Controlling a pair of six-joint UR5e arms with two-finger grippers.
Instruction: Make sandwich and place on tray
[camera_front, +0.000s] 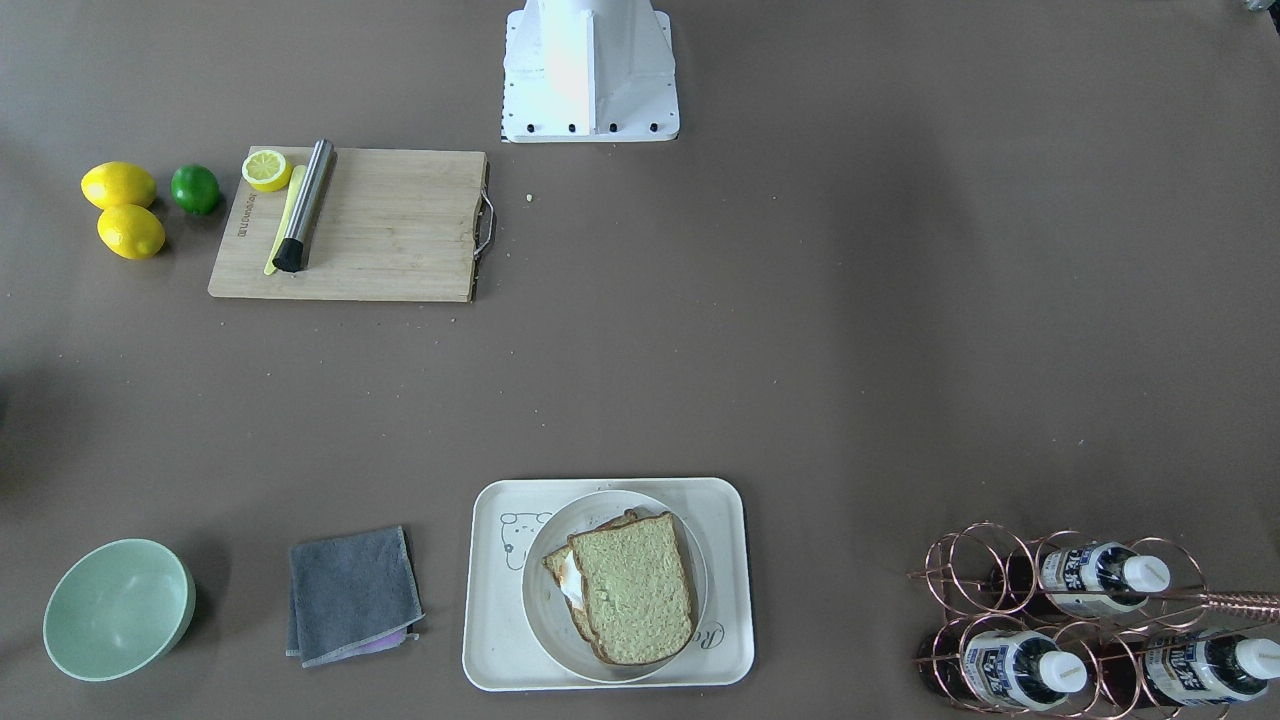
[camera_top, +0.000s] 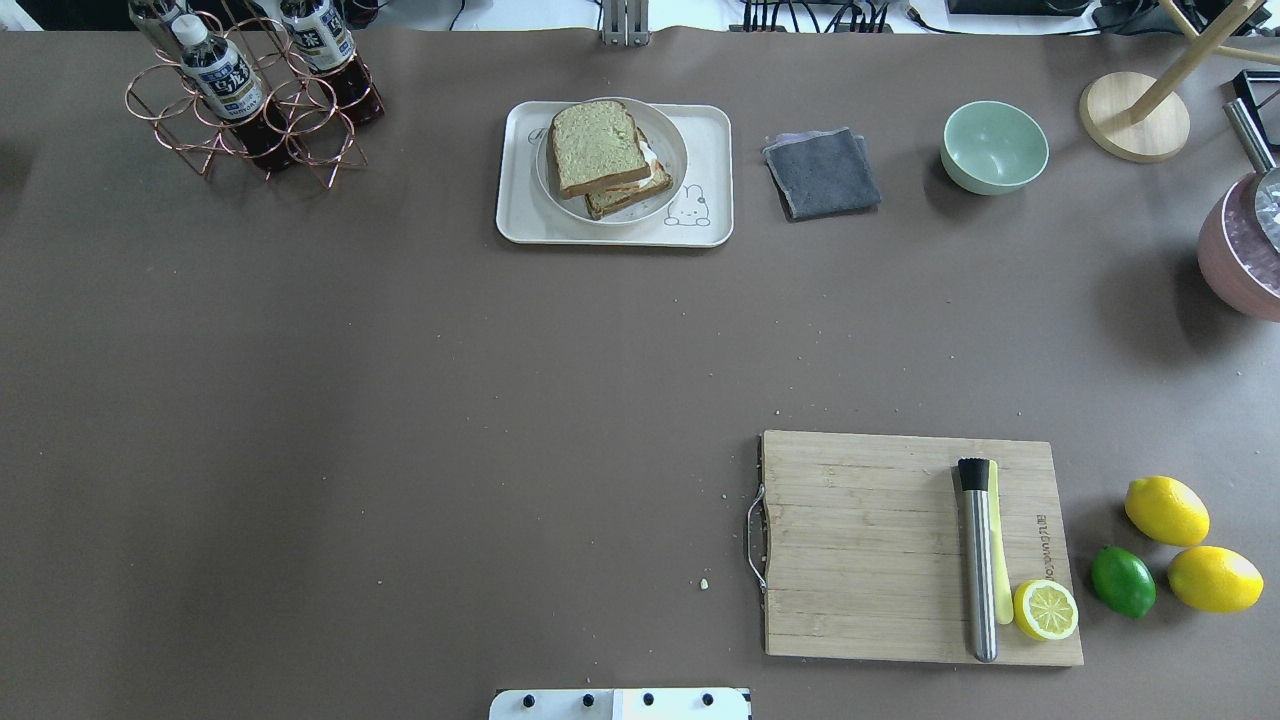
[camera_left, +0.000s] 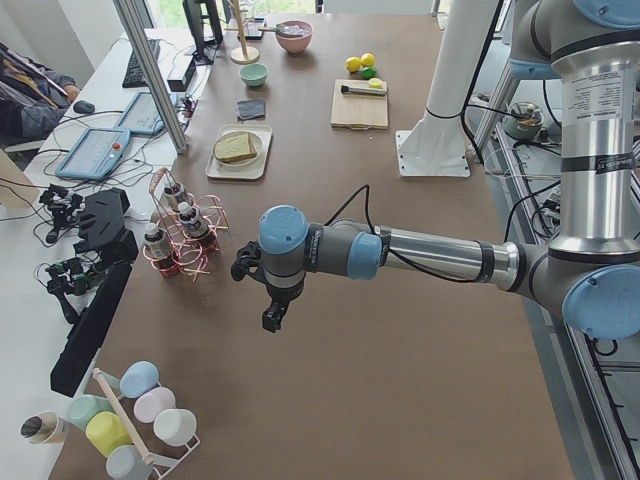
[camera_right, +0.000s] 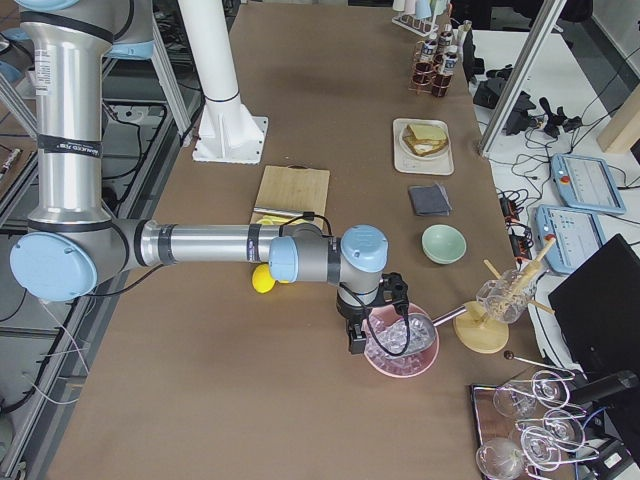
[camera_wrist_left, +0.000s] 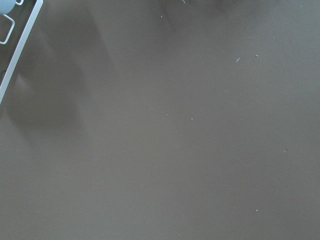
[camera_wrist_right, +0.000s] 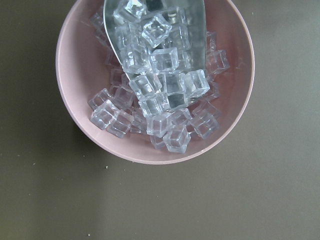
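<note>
The sandwich is stacked: two slices of seeded bread with a white egg edge showing between them. It lies on a round white plate that stands on the cream tray at the table's far side; it also shows in the overhead view. My left gripper hangs over bare table at the table's left end, far from the tray. My right gripper hangs over a pink bowl of ice at the right end. I cannot tell whether either gripper is open or shut.
A wooden cutting board holds a steel muddler and a lemon half. Two lemons and a lime lie beside it. A grey cloth, a green bowl and a copper bottle rack line the far edge.
</note>
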